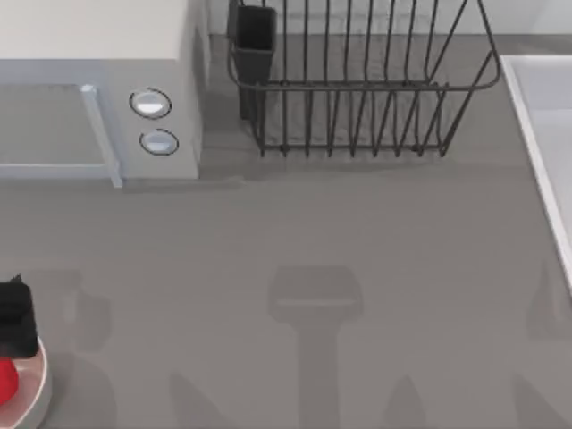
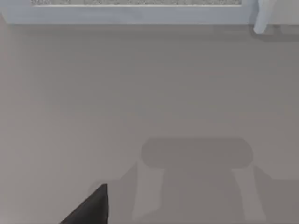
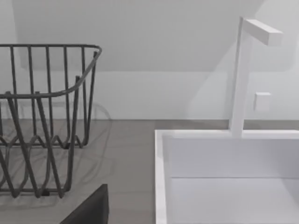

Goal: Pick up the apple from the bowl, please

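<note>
The bright-red apple (image 1: 5, 380) lies in the off-white bowl (image 1: 39, 382) at the table's front left corner, both cut off by the top view's left edge. A black part of my left gripper (image 1: 14, 308) hangs over the bowl's far rim, just behind the apple. In the left wrist view one dark fingertip (image 2: 93, 209) pokes in over bare grey counter, facing the microwave's base (image 2: 135, 14). My right arm is off to the right; one of its dark fingertips (image 3: 92, 207) appears in the right wrist view.
A microwave (image 1: 98, 89) stands at the back left. A black wire dish rack (image 1: 357, 80) sits at the back middle. A white sink (image 1: 545, 134) runs along the right edge, with its faucet (image 3: 243, 74) behind it.
</note>
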Robot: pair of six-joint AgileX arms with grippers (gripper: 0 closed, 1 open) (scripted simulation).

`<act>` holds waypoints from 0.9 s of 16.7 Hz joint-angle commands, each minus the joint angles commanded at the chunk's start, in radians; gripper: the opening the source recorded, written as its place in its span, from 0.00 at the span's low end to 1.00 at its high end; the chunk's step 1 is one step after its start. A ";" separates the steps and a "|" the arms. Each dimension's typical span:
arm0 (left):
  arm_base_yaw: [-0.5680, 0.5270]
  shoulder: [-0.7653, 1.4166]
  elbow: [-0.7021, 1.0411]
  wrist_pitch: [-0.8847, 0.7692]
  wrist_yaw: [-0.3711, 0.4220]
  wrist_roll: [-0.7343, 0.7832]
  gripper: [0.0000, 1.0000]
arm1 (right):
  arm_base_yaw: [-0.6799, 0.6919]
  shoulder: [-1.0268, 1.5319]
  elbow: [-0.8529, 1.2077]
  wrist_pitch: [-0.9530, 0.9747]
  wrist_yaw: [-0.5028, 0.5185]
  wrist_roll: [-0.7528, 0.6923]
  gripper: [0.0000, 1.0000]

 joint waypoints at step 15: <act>0.014 0.750 0.461 -0.686 0.001 0.023 1.00 | 0.000 0.000 0.000 0.000 0.000 0.000 1.00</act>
